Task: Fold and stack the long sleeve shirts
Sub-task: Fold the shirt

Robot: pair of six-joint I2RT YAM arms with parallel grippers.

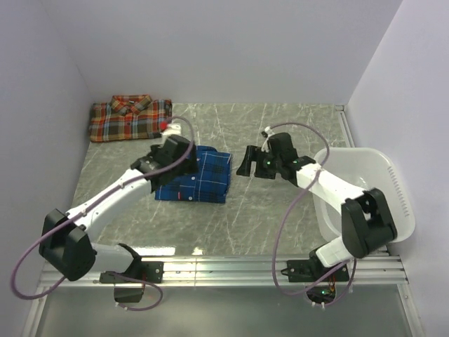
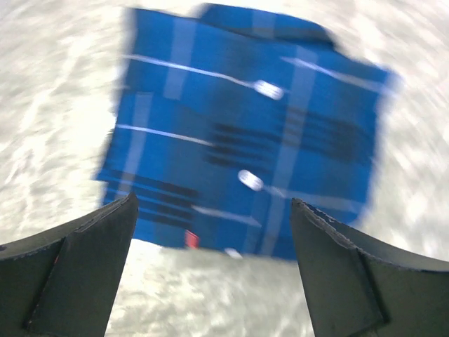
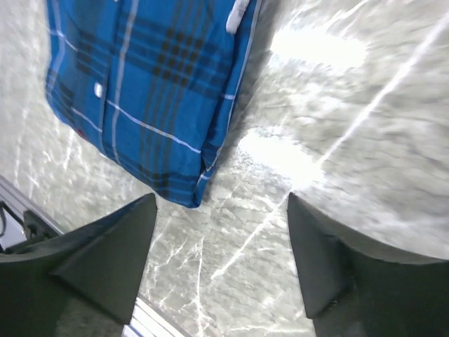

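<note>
A folded royal blue plaid shirt (image 1: 198, 175) lies flat on the marble table, also seen in the left wrist view (image 2: 245, 133) and the right wrist view (image 3: 147, 84). A folded red-orange plaid shirt (image 1: 130, 118) rests at the back left corner. My left gripper (image 1: 170, 140) hovers over the blue shirt's far left edge, open, with nothing between its fingers (image 2: 214, 274). To the right of the blue shirt my right gripper (image 1: 248, 160) is above bare table, open and empty (image 3: 221, 267).
A white plastic basket (image 1: 393, 186) stands at the right edge of the table, partly behind the right arm. Grey walls close the back and both sides. A metal rail (image 1: 231, 267) runs along the near edge.
</note>
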